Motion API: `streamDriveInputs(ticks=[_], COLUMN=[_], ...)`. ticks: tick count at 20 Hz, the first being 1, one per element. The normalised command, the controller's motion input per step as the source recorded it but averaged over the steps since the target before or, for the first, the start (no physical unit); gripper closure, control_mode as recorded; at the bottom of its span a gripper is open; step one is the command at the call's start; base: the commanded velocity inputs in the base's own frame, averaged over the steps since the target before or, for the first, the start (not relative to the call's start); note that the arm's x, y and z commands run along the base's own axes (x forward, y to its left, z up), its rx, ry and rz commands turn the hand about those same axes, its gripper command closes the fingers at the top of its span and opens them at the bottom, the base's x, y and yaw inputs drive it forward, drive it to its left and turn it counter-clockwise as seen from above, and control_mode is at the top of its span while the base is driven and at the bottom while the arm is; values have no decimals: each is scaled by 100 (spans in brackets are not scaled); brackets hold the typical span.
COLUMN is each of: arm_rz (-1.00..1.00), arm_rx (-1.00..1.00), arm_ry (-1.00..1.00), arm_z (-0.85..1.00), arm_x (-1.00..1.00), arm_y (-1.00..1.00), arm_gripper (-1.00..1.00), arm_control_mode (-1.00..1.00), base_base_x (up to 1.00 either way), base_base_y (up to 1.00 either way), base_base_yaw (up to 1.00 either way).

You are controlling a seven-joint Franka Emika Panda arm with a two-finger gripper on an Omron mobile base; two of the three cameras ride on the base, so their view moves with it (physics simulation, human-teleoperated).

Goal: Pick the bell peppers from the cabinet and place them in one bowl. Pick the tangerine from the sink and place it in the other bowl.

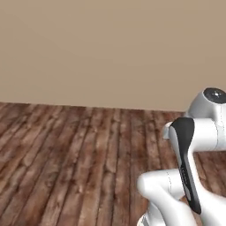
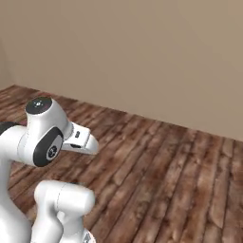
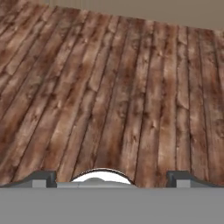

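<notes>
The gripper [image 3: 112, 177] is standing wide open with nothing between its fingertips [image 3: 43, 177], and it is pointing down at bare plank floor [image 3: 113, 87]. In the left base view the folded arm [image 1: 190, 167] is rising at the lower right, with floor running to a plain beige wall [image 1: 110, 48]. The right base view is showing the arm's side and the wall's corner at far left.
</notes>
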Motion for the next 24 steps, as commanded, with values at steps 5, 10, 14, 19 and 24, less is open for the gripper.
streamDriveInputs(ticks=[5, 10, 14, 19, 24], arm_rz=[0, 0, 0, 0, 0], arm_rx=[0, 0, 0, 0, 0], arm_ry=[0, 0, 0, 0, 0], arm_z=[0, 0, 0, 0, 0], arm_x=[0, 0, 0, 0, 0], arm_y=[0, 0, 0, 0, 0], arm_gripper=[-100, -100, -100, -100, -100], arm_control_mode=[100, 100, 100, 100, 100], base_base_x=[64, 77, 88, 86, 80], base_base_y=[-34, -19, -16, -1, -1], base_base_yaw=[-62, -61, -57, -50, -41])
